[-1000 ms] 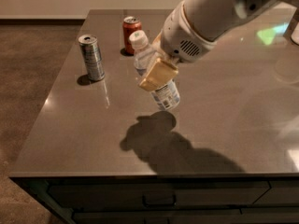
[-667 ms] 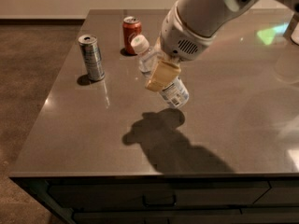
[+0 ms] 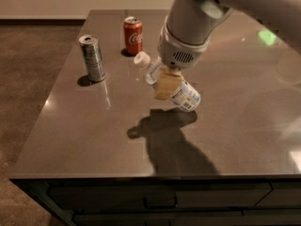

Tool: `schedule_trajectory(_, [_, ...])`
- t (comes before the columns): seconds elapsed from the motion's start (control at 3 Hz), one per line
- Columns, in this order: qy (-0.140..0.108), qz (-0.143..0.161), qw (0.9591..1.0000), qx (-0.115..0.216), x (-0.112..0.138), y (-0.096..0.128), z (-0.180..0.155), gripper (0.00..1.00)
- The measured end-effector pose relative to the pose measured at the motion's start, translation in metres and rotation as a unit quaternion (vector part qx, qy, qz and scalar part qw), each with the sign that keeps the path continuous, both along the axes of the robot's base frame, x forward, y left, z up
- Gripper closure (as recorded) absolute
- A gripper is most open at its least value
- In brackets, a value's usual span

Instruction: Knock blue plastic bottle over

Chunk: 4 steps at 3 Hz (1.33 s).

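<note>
Near the middle of the dark grey surface [image 3: 84, 140], the blue plastic bottle [image 3: 186, 97] leans steeply, far from upright, its white cap [image 3: 141, 59] pointing up and to the left and its base down and to the right. It is a small clear bottle; the neck below the cap is see-through, and the lower body carries a white label with blue print. The claw [image 3: 165, 85], tan at its tip, lies across the middle of the bottle and hides that part of it. The claw is clamped on the bottle. Above the claw, the thick white arm [image 3: 188, 32] comes down from the upper right. A dark shadow [image 3: 162, 126] of arm and bottle spreads on the surface just below the bottle's base; I cannot tell whether the base touches the surface. Behind the bottle, towards the far edge, a red cola can [image 3: 133, 36] stands upright. To the left, well apart from the bottle, a slim silver-blue can [image 3: 91, 58] also stands upright.
</note>
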State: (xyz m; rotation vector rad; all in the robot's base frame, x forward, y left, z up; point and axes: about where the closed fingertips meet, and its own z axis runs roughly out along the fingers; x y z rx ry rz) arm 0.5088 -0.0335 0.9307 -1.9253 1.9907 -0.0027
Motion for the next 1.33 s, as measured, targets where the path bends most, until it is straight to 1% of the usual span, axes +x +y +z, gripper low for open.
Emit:
schedule_trajectory(0.33, [-0.009, 0.004, 0.999, -0.043, 0.002, -0.003, -0.01, 0.82])
schedule_trajectory(0.67, [-0.023, 0.008, 0.9978, -0.061, 0.0, 0.0, -0.017, 0.59])
schedule_trajectory(1.0, [-0.028, 0.015, 0.997, -0.07, -0.002, 0.004, -0.023, 0.36])
schedule_trajectory(1.33, [-0.025, 0.027, 0.9966, -0.074, -0.005, 0.009, -0.03, 0.13])
